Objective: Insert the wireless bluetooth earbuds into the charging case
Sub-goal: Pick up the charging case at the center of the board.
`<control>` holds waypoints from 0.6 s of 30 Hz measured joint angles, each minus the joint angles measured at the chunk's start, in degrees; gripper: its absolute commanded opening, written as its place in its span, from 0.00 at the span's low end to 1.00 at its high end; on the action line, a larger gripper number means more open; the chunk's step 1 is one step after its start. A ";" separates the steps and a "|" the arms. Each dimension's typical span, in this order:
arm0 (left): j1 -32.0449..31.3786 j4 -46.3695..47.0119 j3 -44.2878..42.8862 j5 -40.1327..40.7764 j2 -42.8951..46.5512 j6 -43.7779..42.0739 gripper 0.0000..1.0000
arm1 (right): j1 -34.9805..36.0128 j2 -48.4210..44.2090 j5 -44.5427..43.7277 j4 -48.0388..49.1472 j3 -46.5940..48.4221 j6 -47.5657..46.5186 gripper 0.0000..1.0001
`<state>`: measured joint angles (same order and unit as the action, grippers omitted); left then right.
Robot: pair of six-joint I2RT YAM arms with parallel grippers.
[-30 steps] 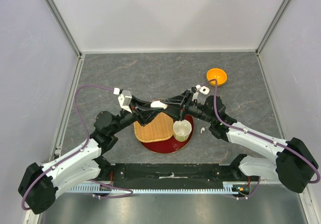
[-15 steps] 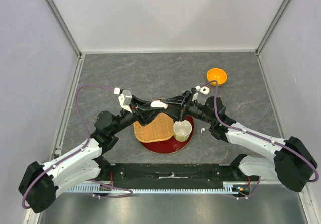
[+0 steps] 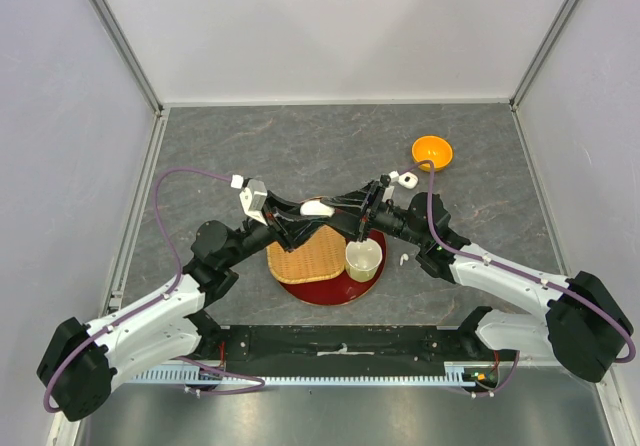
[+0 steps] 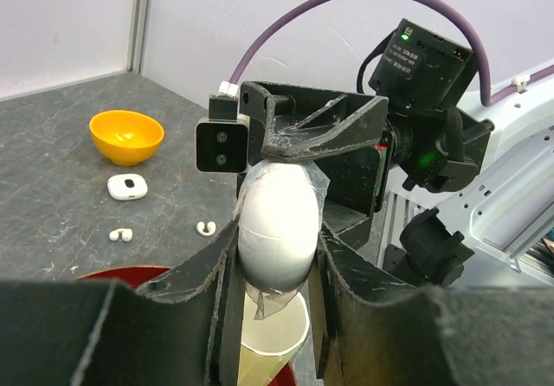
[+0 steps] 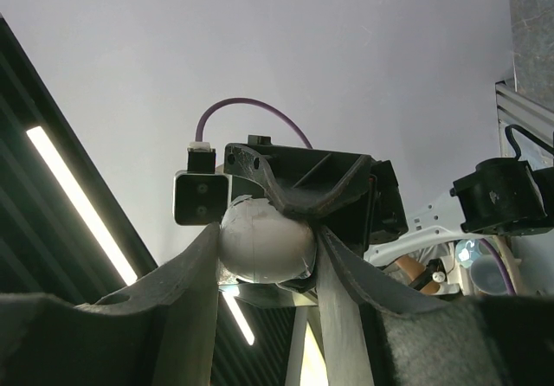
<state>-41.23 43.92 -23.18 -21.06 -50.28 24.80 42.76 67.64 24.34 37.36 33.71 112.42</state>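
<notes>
White egg-shaped object (image 4: 275, 217) between left hand (image 4: 277, 247), right hand (image 5: 266, 241), left wrist shows earbuds (image 4: 120, 234)

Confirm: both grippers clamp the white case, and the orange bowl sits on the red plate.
Wrong: the orange bowl sits on the table, apart from the red plate (top external view). The left gripper and right gripper are at a white egg-shaped object, not the white case.

- The left arm (image 3: 150, 331) and right arm (image 3: 510, 284) both have white shells on the near links and bulky black housings at the joints.
- A purple cable (image 3: 185, 172) loops off the left arm, and another (image 3: 428, 201) off the right.
- The fingers (image 4: 199, 282) are matte black and scuffed.
- A small white camera block (image 4: 218, 144) has a black face with two lenses.
- A green light (image 4: 405, 35) glows on a black module.
</notes>
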 measured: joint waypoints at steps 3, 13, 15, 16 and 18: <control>-0.02 0.24 0.00 0.02 -0.11 0.00 0.37 | -0.02 0.00 -0.02 0.22 -0.07 0.11 0.00; -0.37 1.03 0.00 0.07 -0.90 0.00 0.40 | 0.00 0.00 0.13 0.37 -0.28 0.15 0.00; -0.39 1.18 0.00 0.04 -1.01 0.00 0.39 | 0.00 0.00 0.20 0.37 -0.28 0.15 0.00; -0.39 1.20 0.00 0.04 -1.01 0.00 0.39 | 0.00 0.00 0.20 0.37 -0.28 0.15 0.00; -0.44 1.22 0.00 0.09 -1.01 0.00 0.39 | 0.00 0.00 0.22 0.37 -0.28 0.15 0.00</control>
<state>-41.67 45.15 -23.18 -20.97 -51.29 24.80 42.76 67.64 24.56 37.74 33.43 112.57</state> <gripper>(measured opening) 0.393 0.494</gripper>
